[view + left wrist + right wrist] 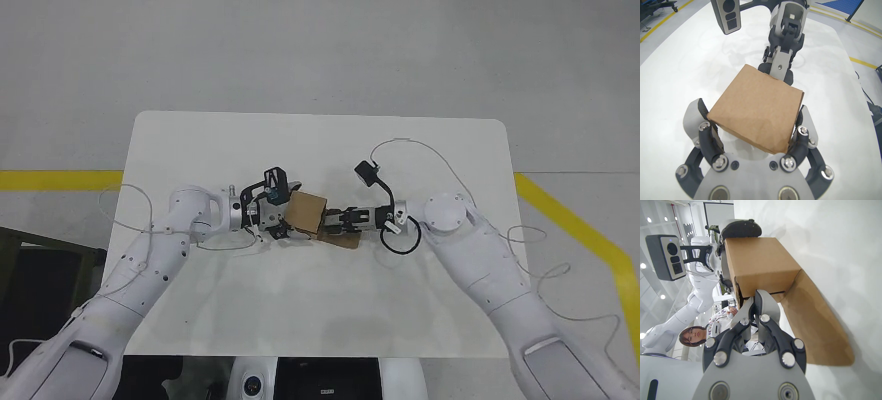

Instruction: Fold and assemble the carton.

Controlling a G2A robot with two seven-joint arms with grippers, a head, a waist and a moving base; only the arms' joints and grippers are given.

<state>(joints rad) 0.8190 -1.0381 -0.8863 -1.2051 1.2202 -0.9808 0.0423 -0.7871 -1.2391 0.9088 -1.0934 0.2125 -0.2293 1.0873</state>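
Note:
A small brown carton (307,210) is above the table's middle, held between the two arms. My left gripper (753,115) is open around the carton (757,113), one finger (701,108) at each side wall. My right gripper (755,298) is shut, and its tips rest against the lower edge of the opposite end of the carton (757,260). From that end a long flap (814,323) hangs open in the air below the right gripper (345,217). The left gripper (272,210) is at the carton's other end.
The white table (200,140) has bare room all around the carton. A thin white cable (440,160) loops over the table behind the right arm. Yellow floor tape (60,180) runs past both sides of the table.

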